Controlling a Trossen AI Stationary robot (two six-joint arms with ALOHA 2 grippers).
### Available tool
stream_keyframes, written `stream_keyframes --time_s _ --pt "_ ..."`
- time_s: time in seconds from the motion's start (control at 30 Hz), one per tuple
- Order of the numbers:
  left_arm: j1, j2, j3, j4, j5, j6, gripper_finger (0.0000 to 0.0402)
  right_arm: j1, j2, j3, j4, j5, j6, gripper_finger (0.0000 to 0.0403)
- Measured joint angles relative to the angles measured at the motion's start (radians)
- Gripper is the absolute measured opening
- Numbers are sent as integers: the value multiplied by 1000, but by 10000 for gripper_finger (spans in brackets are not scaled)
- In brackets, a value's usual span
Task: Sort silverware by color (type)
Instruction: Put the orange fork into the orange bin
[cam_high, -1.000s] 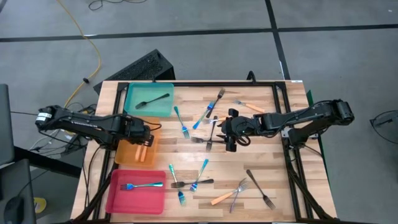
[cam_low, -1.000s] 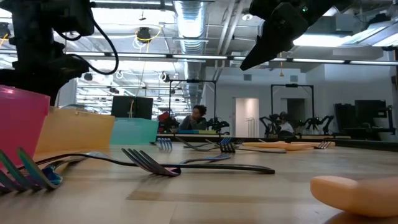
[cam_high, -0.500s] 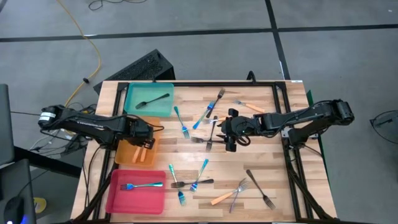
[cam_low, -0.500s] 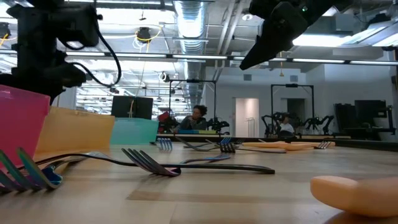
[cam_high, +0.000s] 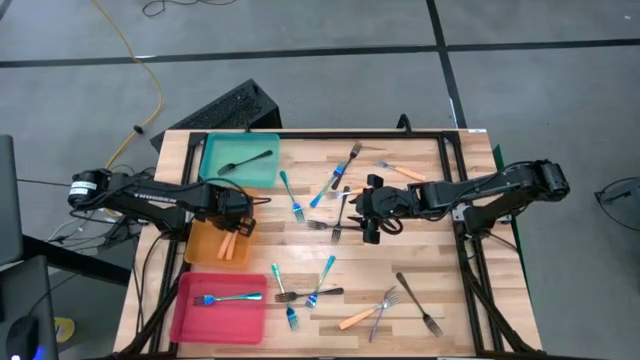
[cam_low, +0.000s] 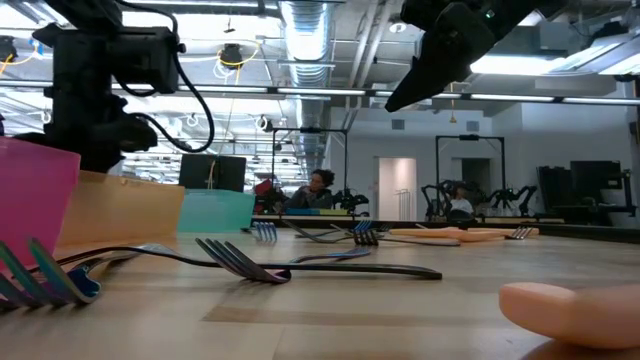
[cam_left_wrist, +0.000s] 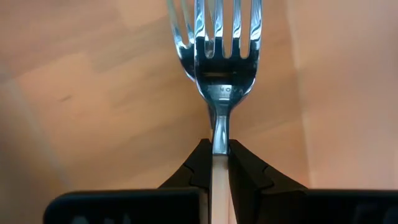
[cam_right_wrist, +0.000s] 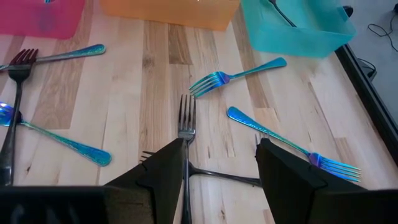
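My left gripper (cam_high: 238, 216) points down over the orange tray (cam_high: 203, 248), shut on an orange-handled fork (cam_left_wrist: 225, 68) with a silver head. A second set of tines (cam_left_wrist: 180, 37) shows just behind that head. My right gripper (cam_high: 372, 222) hangs open above the middle of the table, over a dark fork (cam_right_wrist: 185, 124), touching nothing. Blue (cam_high: 291, 195), orange (cam_high: 400, 171) and dark (cam_high: 418, 303) forks lie scattered on the wood. The teal tray (cam_high: 218, 172) holds a dark fork (cam_high: 245, 160). A blue fork (cam_high: 228, 298) lies in the pink tray (cam_high: 200, 322). My left gripper pinches the fork's orange handle (cam_left_wrist: 219, 163) just below the neck, between its two fingers (cam_left_wrist: 249, 175). The fingers come from above, pointing down, and the fork lies roughly level across them, its handle toward the table's front. Whether the tines touch the tray, I cannot tell.
The three trays stand in a row along the table's left side. Forks lie crossed in small heaps at the middle (cam_high: 335, 185) and near the front edge (cam_high: 305, 295). A dark frame (cam_high: 455, 160) runs around the table's far and right sides.
My left gripper has shifted a little toward the table's right and sunk lower over the orange tray, staying shut on the fork.
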Motion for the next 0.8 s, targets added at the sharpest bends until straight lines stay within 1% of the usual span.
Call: stream_keyframes --time_s 0.3,0.37,0.6,0.8 --pt "39 23 0 9 9 47 9 0 0 0 -4 0 -2 221" --pt "45 38 0 11 26 60 9 0 0 0 -6 0 -1 221" --pt "46 89 2 28 46 87 9 0 0 0 -13 0 0 221" --pt "46 92 2 37 51 95 14 0 0 0 -27 0 0 221"
